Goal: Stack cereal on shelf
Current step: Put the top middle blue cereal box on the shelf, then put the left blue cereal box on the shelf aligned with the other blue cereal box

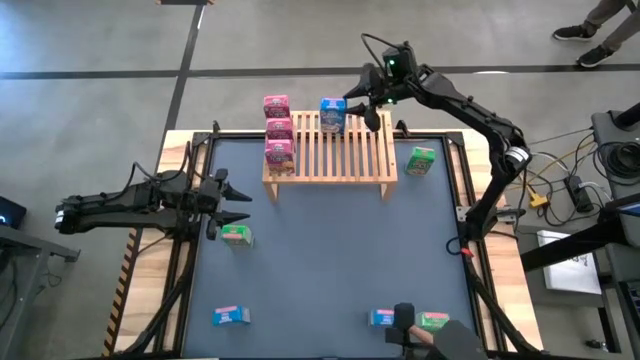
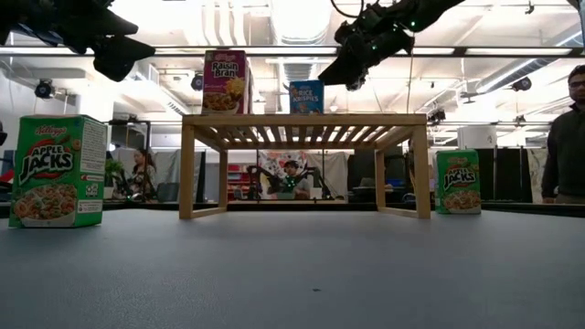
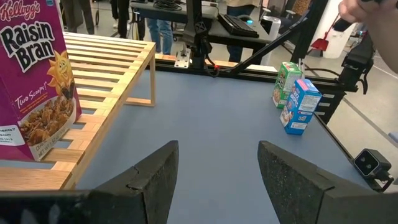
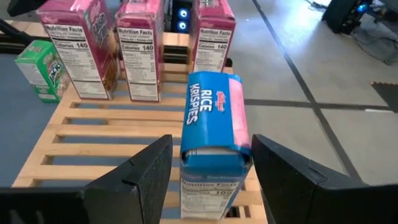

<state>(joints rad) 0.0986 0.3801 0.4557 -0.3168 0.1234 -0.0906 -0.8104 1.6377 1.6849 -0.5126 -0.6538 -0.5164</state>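
Note:
The wooden slatted shelf (image 1: 345, 155) stands at the table's far middle. Three pink cereal boxes (image 1: 279, 129) stand in a row on its left end. A blue Rice Krispies box (image 1: 333, 115) stands upright on the slats at the shelf's far edge; it also shows in the right wrist view (image 4: 214, 130). My right gripper (image 1: 362, 108) is open just right of and above this box, its fingers either side of the box top without touching. My left gripper (image 1: 245, 207) is open and empty above the table's left part, beside a green box (image 1: 236, 234).
A green box (image 1: 421, 160) stands on the table right of the shelf. One blue box (image 1: 230, 316), another blue box (image 1: 382, 317) and a green box (image 1: 434, 320) lie near the near edge, where a person's hand (image 1: 440, 338) shows. The table's middle (image 1: 340, 250) is bare.

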